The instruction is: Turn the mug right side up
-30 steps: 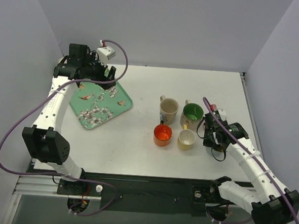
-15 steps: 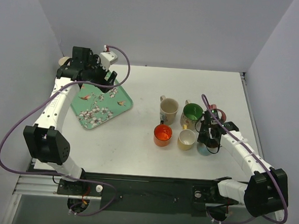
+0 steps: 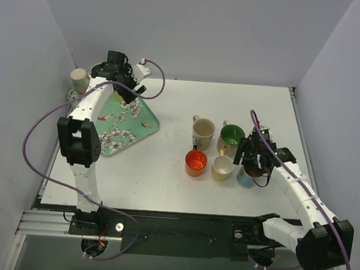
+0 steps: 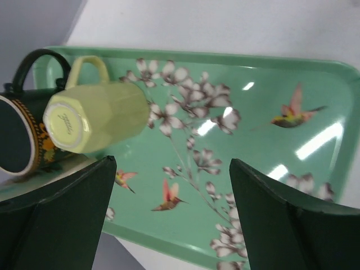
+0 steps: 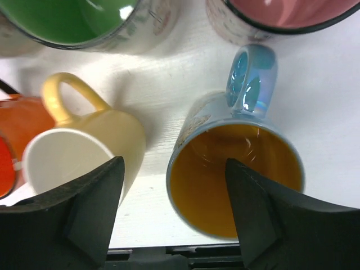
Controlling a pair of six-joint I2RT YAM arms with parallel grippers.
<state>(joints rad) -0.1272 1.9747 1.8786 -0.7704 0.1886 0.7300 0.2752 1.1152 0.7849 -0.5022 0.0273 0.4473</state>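
Release just now — my right gripper [image 5: 173, 167] has let go and stands parted over the blue mug [image 5: 236, 174], upright on the bench [image 5: 185, 79], so I judge this turn done.

**Legible inscriptions:** none; no text, number or brand can be read.

**Left wrist view:** the pale yellow faceted ceramic mug [image 4: 98, 115] stands upside down, and its base carries a small stamped mark, too blurred to read.

**Right wrist view:** the green-lined ceramic mug [image 5: 67, 19] has faint markings on its outer wall, also unreadable.
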